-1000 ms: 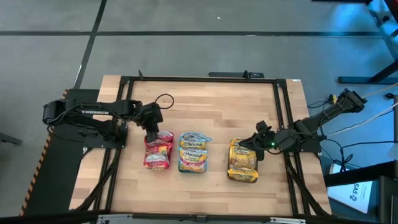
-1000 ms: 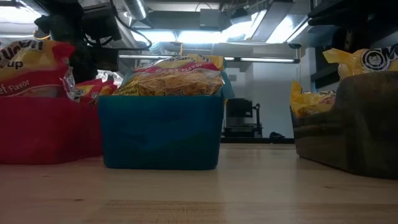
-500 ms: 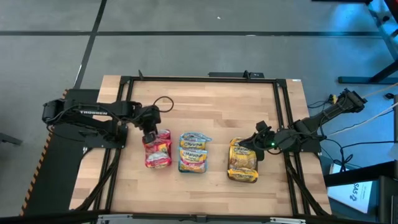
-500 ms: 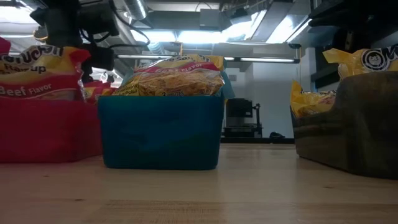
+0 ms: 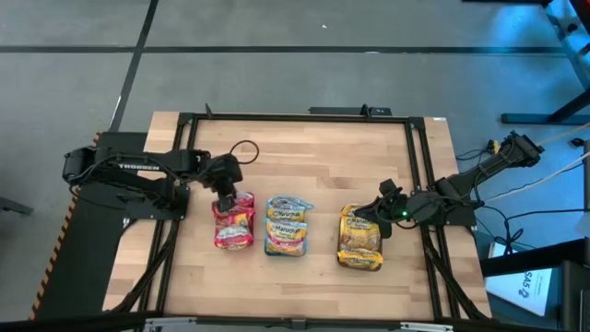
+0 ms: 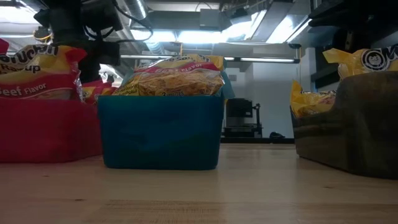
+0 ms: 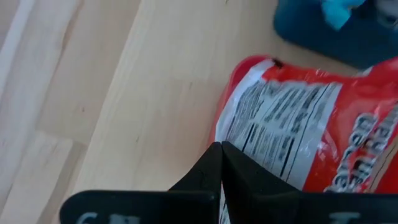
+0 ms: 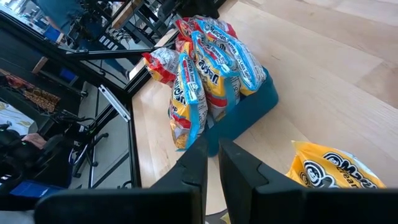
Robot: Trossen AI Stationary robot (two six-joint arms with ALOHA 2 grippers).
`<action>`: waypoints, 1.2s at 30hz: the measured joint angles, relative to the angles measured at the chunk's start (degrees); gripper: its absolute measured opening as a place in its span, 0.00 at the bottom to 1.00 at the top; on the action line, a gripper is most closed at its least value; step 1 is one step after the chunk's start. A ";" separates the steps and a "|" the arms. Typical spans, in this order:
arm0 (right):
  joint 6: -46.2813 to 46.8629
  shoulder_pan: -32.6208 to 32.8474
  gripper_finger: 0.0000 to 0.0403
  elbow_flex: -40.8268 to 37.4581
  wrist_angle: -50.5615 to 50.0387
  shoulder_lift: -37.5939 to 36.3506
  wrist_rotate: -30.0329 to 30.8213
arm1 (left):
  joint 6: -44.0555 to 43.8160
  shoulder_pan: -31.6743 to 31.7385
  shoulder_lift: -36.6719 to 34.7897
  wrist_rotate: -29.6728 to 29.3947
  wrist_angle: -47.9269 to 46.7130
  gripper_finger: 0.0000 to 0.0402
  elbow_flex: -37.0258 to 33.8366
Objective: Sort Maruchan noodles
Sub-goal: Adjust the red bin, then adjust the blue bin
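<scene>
Three trays stand in a row on the wooden table. The red tray (image 6: 43, 130) holds red Maruchan noodles (image 5: 234, 221), the teal tray (image 6: 161, 130) blue-edged packets (image 8: 205, 68), and the dark grey tray (image 6: 348, 137) yellow packets (image 5: 359, 237). A red packet (image 7: 298, 124) stands on edge in the red tray, its printed back toward my left gripper. My left gripper (image 5: 224, 192) is shut at the red tray's far end, its tips (image 7: 221, 152) beside that packet's edge. My right gripper (image 5: 381, 210) hangs at the grey tray's far right, with a narrow empty gap between its fingers (image 8: 212, 155). My left gripper points steeply down, its shut fingertips (image 7: 214, 155) right beside the red packet's side edge (image 7: 225, 134). I cannot tell whether they touch it. The packet stands in the red tray.
A thin black cable loop (image 5: 242, 149) sticks out from the left arm above the table. Black frame rails (image 5: 295, 117) run along the table's far and side edges. Bare wood (image 5: 304, 286) lies on the near side of the trays.
The front red packet in the red tray has shifted toward the teal tray and now stands more upright. My left gripper, shut throughout, has stayed at the tray's far end.
</scene>
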 joint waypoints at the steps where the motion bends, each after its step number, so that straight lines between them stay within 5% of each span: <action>1: 0.00 0.00 0.10 0.00 -0.02 0.00 0.00 | 0.02 0.00 -0.02 0.07 0.58 0.01 0.03; 18: -0.69 0.01 0.10 0.00 -0.60 0.00 0.04 | -0.35 -2.12 -0.07 4.00 4.33 0.01 0.16; 25: -0.69 0.01 0.10 0.00 -0.60 0.00 0.04 | -0.32 -2.30 -0.08 -3.00 3.03 0.01 0.16; 36: -0.69 0.01 0.10 0.00 -0.60 0.00 0.13 | 1.59 -1.53 -0.50 -2.21 2.29 0.01 5.12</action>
